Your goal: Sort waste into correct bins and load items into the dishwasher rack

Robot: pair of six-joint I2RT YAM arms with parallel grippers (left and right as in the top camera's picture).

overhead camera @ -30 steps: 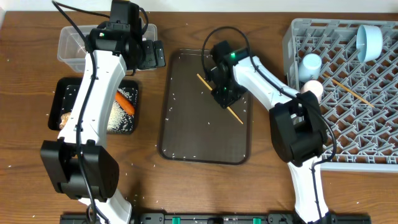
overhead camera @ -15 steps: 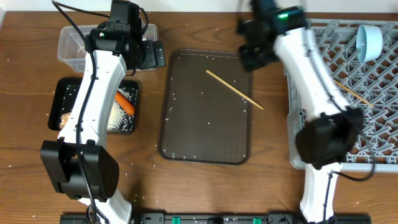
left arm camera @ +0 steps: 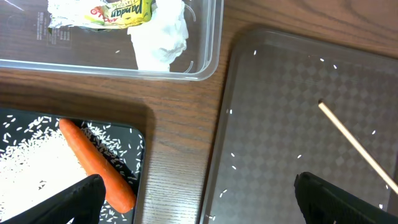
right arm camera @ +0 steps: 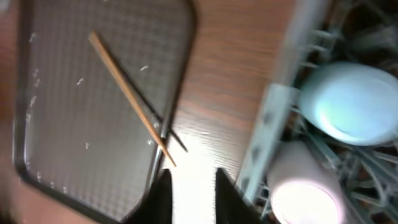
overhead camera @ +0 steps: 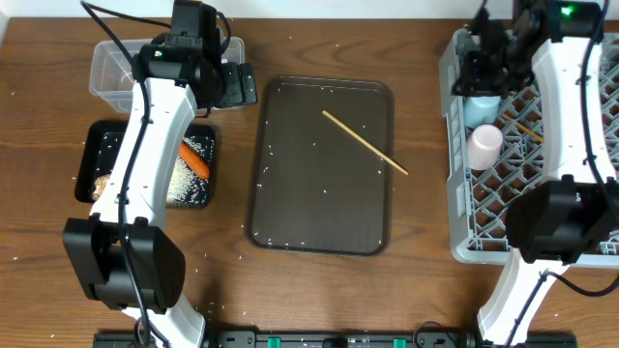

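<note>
The only print in view is on the crumpled green-yellow foil wrapper [left arm camera: 115, 11], which the left wrist camera shows lying in the clear plastic rectangular tub [left arm camera: 205, 37]. It is a short brand word in slanted letters on a yellow band with red beside it, creased and cut by the top edge, so its spelling cannot be made out. Faint small marks on the tub's floor near its left end are too small to read. The overhead and right wrist views show nothing legible.

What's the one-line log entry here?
left end effector open, empty | right end effector over grey plastic dishwasher rack, jaws unclear | thin wooden chopstick lying on dark brown serving tray
</note>
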